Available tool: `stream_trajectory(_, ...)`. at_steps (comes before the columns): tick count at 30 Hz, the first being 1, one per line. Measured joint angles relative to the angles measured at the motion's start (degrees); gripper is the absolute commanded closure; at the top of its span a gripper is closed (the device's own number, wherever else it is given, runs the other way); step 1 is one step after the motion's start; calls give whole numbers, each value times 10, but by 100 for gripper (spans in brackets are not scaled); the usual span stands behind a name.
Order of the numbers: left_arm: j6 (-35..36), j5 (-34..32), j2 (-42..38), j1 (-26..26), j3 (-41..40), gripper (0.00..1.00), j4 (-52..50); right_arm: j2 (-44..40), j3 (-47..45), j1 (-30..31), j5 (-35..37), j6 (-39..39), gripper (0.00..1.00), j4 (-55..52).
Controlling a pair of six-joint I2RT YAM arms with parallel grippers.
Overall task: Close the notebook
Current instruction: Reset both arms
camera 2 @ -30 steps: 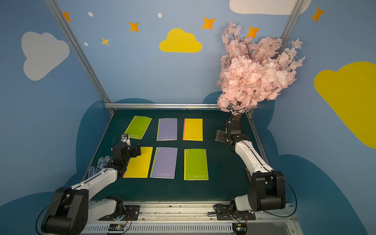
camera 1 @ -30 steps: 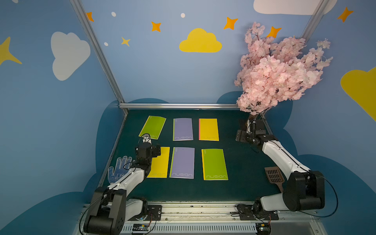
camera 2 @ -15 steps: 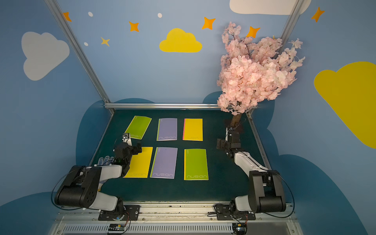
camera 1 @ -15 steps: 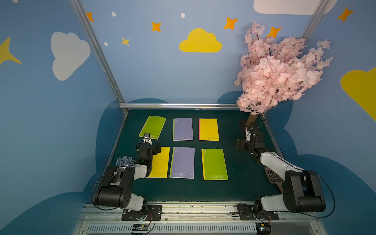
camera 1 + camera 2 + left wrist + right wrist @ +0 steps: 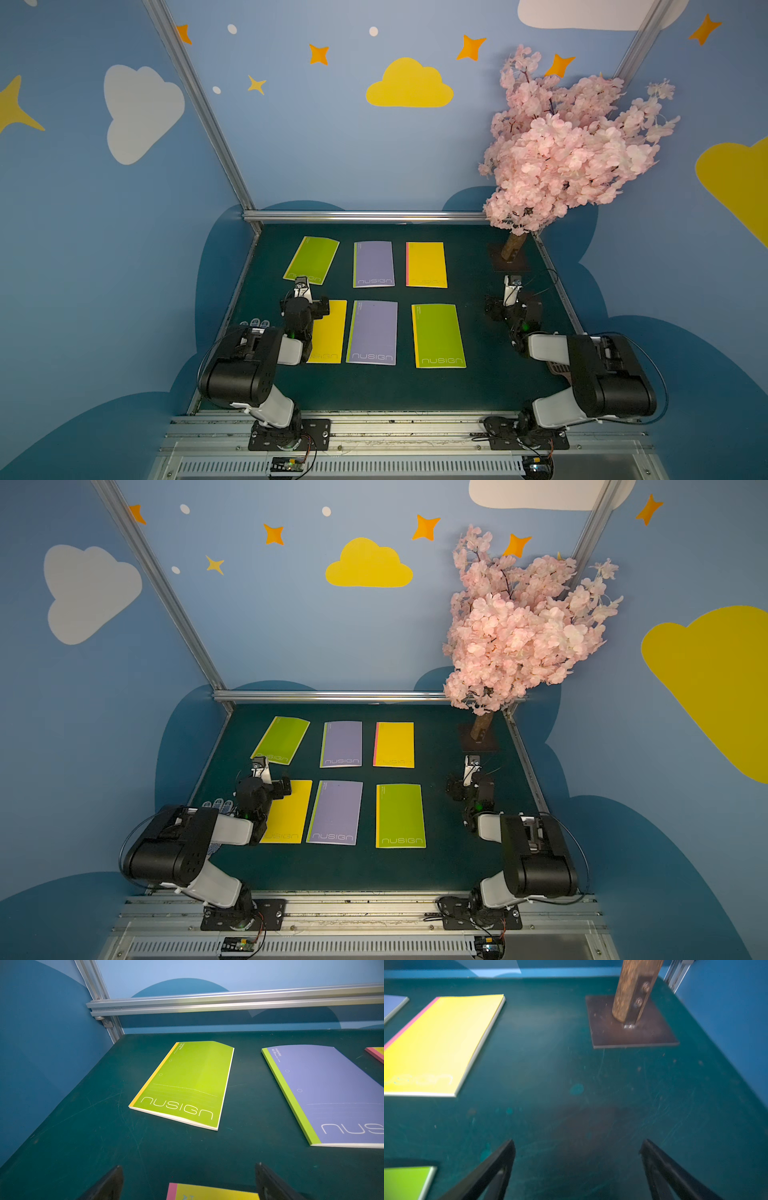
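The green notebook (image 5: 182, 1084) lies shut, its cover slightly bowed, askew at the far left of the bench (image 5: 490, 386), so the left fingers (image 5: 108, 1184) just near it and the right fingers (image 5: 492, 1172) over bare bench hang wide and empty, the job seemingly done.
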Motion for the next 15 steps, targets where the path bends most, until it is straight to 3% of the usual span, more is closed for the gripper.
stream_trajectory(6, 0, 2, 0, 0, 2, 0, 0, 10, -12, -7, -7, 5, 3, 65)
stream_trajectory(15, 0, 2, 0, 1, 2, 0, 0, 10, 0, -6, -6, 5, 3, 79)
